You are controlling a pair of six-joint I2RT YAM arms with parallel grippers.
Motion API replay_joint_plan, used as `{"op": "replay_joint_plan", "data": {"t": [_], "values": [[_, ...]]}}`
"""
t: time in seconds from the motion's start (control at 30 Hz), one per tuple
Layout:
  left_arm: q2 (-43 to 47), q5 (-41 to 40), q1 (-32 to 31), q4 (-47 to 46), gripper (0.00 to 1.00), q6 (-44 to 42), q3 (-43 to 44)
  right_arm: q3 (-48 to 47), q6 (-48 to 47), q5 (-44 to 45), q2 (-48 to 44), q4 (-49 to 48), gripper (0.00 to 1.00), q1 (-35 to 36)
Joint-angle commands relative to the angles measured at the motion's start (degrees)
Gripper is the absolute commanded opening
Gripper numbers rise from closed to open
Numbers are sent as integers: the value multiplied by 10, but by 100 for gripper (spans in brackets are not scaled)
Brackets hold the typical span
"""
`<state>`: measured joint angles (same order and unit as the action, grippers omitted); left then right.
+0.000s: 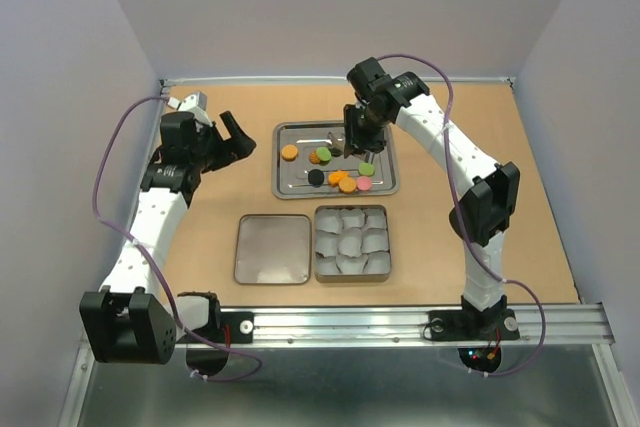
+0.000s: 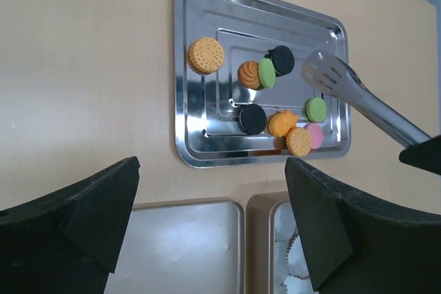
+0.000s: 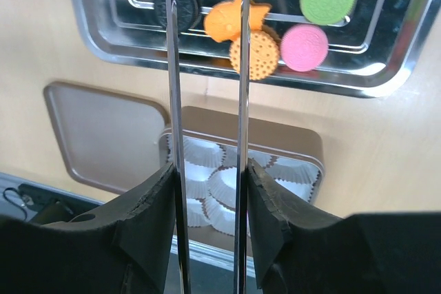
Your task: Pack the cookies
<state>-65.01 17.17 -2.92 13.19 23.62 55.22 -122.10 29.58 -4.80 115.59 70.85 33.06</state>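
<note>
The cookies (image 1: 289, 152) lie as several small discs, orange, green, black and pink, on a steel tray (image 1: 280, 187). In the left wrist view the cookies (image 2: 252, 119) sit apart or overlapping. My right gripper (image 1: 358, 132) hangs over the tray's middle, shut on metal tongs (image 2: 331, 77). The tongs' slotted head hovers beside a black cookie (image 2: 281, 60) and holds nothing that I can see. In the right wrist view the tongs' two arms (image 3: 171, 67) run between my fingers (image 3: 158, 197), spread apart. My left gripper (image 1: 232, 137) is open, left of the tray.
A brown tin (image 1: 352, 242) lined with white paper cups stands in front of the tray. Its lid (image 1: 272, 248) lies flat just to its left. The table's back edge meets the wall behind the tray.
</note>
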Motion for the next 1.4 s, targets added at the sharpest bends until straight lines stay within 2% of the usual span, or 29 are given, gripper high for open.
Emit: {"op": "replay_joint_plan", "data": {"t": [0.0,0.1,0.13,0.17,0.2,0.3,0.5,0.67,0.9,1.03,1.37], "values": [[-13,-102,-1,37,99,-49,109,-34,-8,39,3,25,47,3],[-29,-192,0,54,99,-4,140,-38,-9,45,4,30,46,3],[-37,-193,2,64,99,4,143,-38,-11,45,4,32,46,3],[-47,-167,12,51,99,-2,133,-39,-15,45,3,33,46,3],[-49,-93,14,40,99,-4,125,-38,-16,60,3,33,46,3],[-36,-52,13,11,99,7,104,-29,-22,71,-3,33,46,3],[-35,-72,13,37,98,-4,103,-3,-22,98,9,27,46,3],[-8,-57,3,41,97,-9,89,-27,-22,115,36,30,46,3],[21,-57,1,61,96,0,58,-51,-26,93,72,35,46,3],[38,-69,0,71,96,-5,41,-28,-27,52,52,34,47,4],[45,-81,-1,85,95,-10,29,49,-9,34,-14,39,49,22]]}}
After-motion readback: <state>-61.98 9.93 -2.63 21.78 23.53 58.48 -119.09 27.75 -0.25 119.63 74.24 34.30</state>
